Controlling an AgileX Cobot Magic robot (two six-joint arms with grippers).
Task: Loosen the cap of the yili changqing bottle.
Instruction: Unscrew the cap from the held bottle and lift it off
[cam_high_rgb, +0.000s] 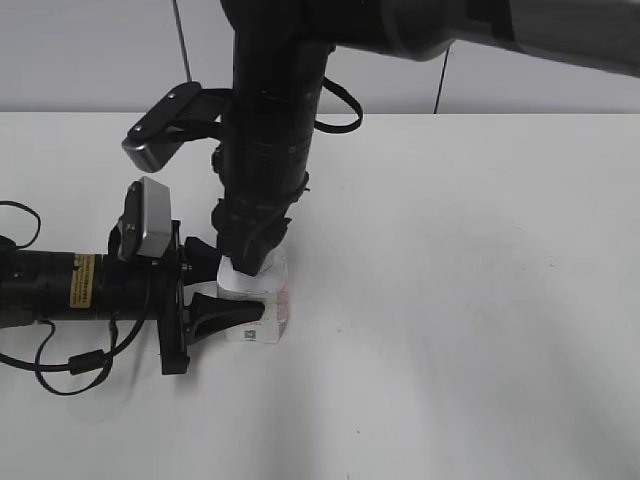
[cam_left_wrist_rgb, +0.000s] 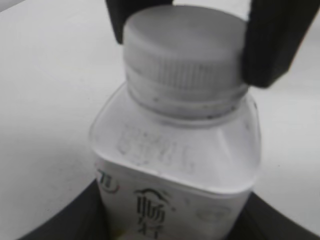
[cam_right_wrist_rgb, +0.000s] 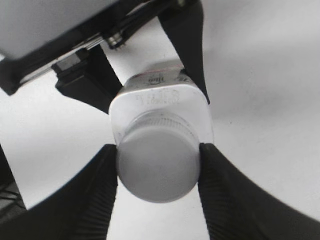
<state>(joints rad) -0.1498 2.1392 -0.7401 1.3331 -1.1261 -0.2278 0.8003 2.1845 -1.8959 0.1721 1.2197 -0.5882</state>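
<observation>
The yili changqing bottle (cam_high_rgb: 268, 312) stands upright on the white table, white with pink-red and grey print. My left gripper (cam_high_rgb: 222, 298) comes in from the left and is shut on its body (cam_left_wrist_rgb: 175, 165); its black fingers flank the bottle at the bottom of the left wrist view. My right gripper (cam_high_rgb: 250, 262) comes down from above and is shut on the white cap (cam_right_wrist_rgb: 157, 167), one black finger touching each side. The cap (cam_left_wrist_rgb: 185, 50) sits on the neck, with the right fingers on both sides of it. In the exterior view the cap is hidden by the right gripper.
The white table (cam_high_rgb: 470, 300) spreads to the right and front of the bottle. The left arm (cam_high_rgb: 70, 285) lies low along the table's left side, with cables looping at the left edge. The right arm (cam_high_rgb: 270, 120) stands over the bottle.
</observation>
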